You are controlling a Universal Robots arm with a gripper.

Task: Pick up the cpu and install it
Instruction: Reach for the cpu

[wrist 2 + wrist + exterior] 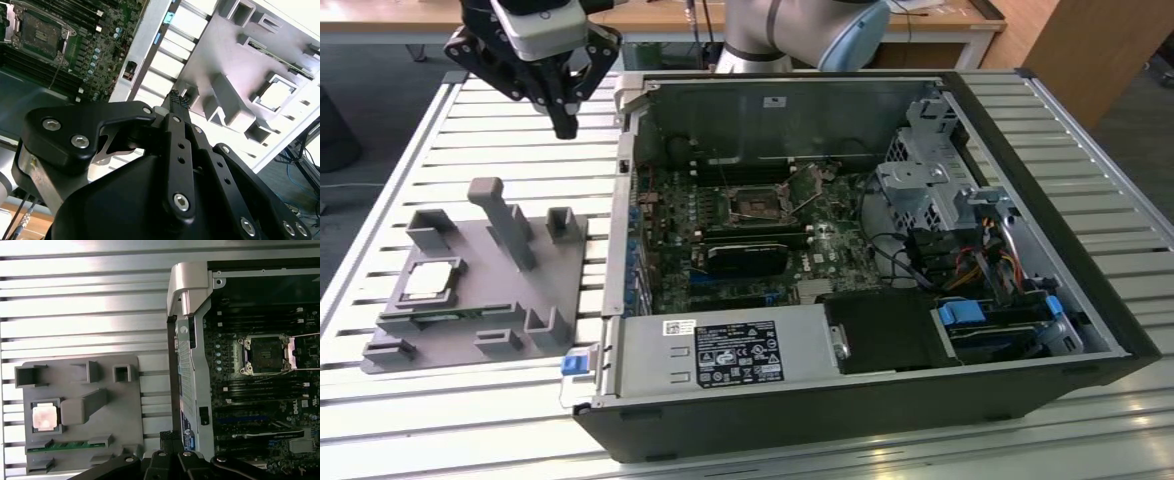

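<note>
Over the table point(467, 120) between tray point(494, 292) and case point(854, 425), my gripper point(564, 128) hangs pinched shut, empty; the cpu point(430, 281) lies in the tray.

Count, per kind:

- 1 cpu point(430, 281)
- 1 grey tray point(507, 300), w/ 1 tall post point(500, 220)
- 1 green mem stick point(67, 445)
- 1 open PC case point(854, 415)
- 1 mobo point(834, 240)
- 1 silver-framed socket point(757, 203)
- 1 PSU box point(720, 355), w/ 2 labels
- 1 robot arm point(787, 30)
- 1 gripper point(564, 128)
- 1 slatted table point(454, 120)

No dupes seen of these kinds but the labels.
</note>
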